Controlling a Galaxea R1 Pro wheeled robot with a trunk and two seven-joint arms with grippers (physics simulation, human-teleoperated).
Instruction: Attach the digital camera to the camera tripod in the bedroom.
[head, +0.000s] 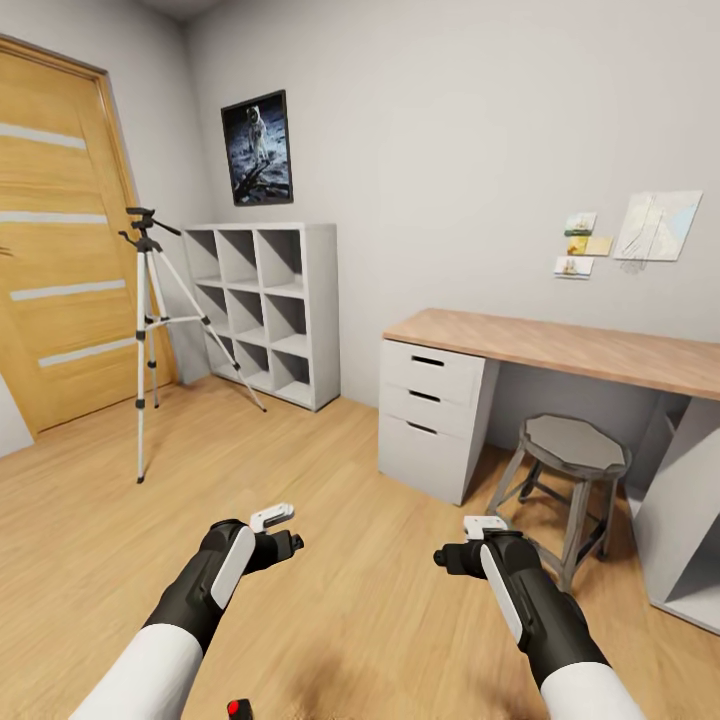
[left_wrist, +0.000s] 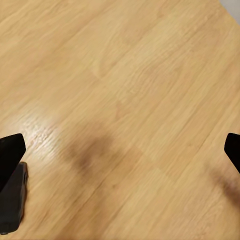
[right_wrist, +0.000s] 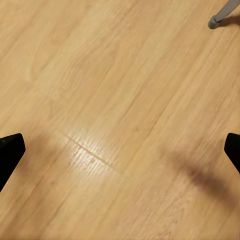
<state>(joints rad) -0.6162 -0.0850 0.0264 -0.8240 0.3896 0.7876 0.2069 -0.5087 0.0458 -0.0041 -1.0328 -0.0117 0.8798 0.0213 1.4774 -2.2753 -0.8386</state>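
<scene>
Head view: the tall camera tripod (head: 150, 330), with thin silver-white telescoping legs, black joints and a black head with a pan handle, stands upright on the light wood plank floor (head: 330, 470) at the far left of the room. It is in front of the oak door with frosted stripes (head: 60, 240) and just beside the white cube shelving unit (head: 265, 305). Nothing is mounted on its head.

At the bottom edge of the head view, between the two forearms, a small black object with a bright red dot (head: 238, 708) is partly cut off; it matches the digital camera, though its shape cannot be confirmed.

The left gripper (head: 285, 530) and the right gripper (head: 465, 540) are held out low over bare floor, well apart from the tripod. In both wrist views the black fingertips (left_wrist: 10, 150) (right_wrist: 10, 147) sit at opposite edges with only floorboards between them: both grippers are spread wide and hold nothing.

To the right stands a wooden-topped desk (head: 560, 340) with white drawers (head: 430, 415), and a grey octagonal stool (head: 570, 470) under it. One grey stool foot (right_wrist: 215, 21) shows in the right wrist view. A framed astronaut picture (head: 257, 148) hangs on the light grey wall.
</scene>
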